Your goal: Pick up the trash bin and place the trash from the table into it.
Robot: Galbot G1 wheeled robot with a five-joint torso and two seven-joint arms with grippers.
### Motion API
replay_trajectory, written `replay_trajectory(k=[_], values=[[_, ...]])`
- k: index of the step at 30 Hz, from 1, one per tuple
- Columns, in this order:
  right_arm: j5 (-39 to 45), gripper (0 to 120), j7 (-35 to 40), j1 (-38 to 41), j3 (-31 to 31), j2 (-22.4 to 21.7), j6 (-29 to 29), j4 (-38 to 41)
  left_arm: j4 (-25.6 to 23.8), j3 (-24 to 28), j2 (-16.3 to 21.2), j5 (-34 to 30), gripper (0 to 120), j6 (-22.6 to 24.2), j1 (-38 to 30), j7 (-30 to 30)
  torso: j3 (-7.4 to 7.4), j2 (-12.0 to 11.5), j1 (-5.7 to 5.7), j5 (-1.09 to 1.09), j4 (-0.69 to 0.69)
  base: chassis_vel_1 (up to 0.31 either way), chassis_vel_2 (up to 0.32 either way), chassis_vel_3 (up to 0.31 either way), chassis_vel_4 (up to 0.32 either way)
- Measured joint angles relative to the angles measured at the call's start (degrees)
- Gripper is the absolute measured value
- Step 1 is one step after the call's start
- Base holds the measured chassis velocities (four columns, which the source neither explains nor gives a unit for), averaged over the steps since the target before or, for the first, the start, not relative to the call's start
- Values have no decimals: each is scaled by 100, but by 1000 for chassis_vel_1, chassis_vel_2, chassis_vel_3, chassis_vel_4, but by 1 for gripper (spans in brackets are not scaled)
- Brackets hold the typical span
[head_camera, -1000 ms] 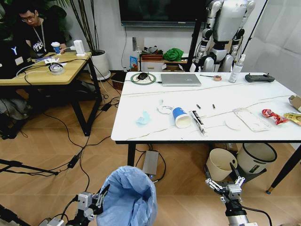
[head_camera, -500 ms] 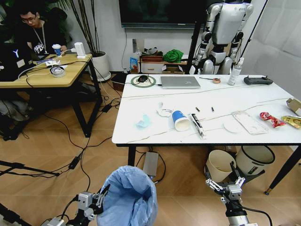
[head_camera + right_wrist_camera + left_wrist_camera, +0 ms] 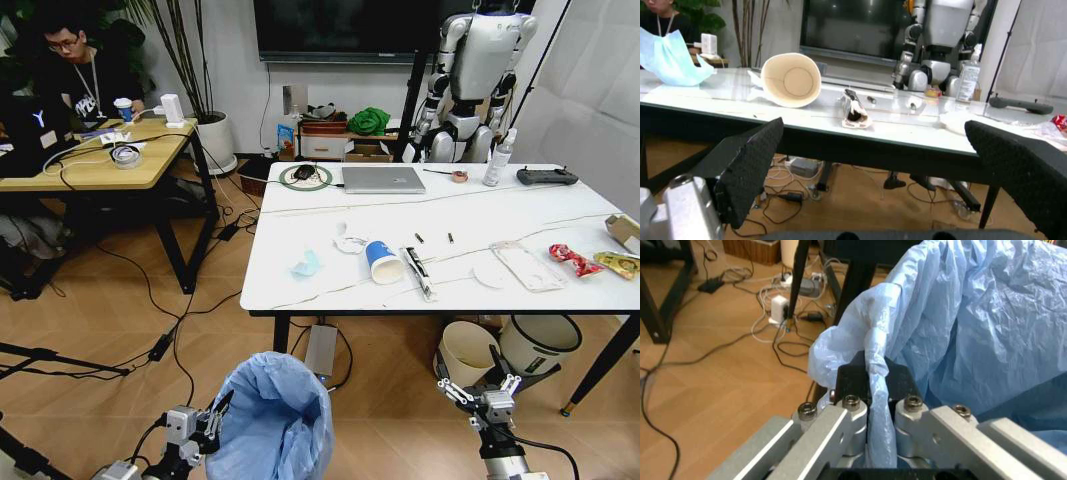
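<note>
Currently the left gripper (image 3: 870, 390) is clamped on the bag-lined rim of the trash bin (image 3: 272, 418), low before the table (image 3: 330, 288). Right gripper (image 3: 480, 393) hangs apparently spread beneath the table edge.

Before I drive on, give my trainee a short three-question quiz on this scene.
1. True or false: the left pincer is shut on the trash bin liner.
2. The paper cup on the table is: A upright, B on its side, C in the bin.
3. What state is the right pincer in?

Key: 1 true. 2 B. 3 Open, holding nothing, low in front of the table.
</note>
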Motion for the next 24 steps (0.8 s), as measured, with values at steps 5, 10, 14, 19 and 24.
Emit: replay_trajectory(k=[5,10,14,19,24], values=[[0,100,1,6,6,0,0,-23,-2,23,-13,103,0,-129,-9,13,2,5,3,0,0,0,0,0,0],[1,100,4,14,8,0,0,-31,-70,68,-17,72,0,-211,-29,-45,-7,-9,-3,0,0,0,0,0,0],[3,100,5,15,8,0,0,-32,-77,69,-19,64,0,-217,-30,-55,-13,-20,-7,0,0,0,0,0,0],[7,100,7,14,8,0,0,-35,-77,-13,-28,126,0,-130,-20,84,-20,-32,-13,0,0,0,0,0,0],[9,100,9,15,7,0,0,-48,-87,-87,-28,96,0,96,-23,320,-27,-45,-19,0,0,0,0,0,0]])
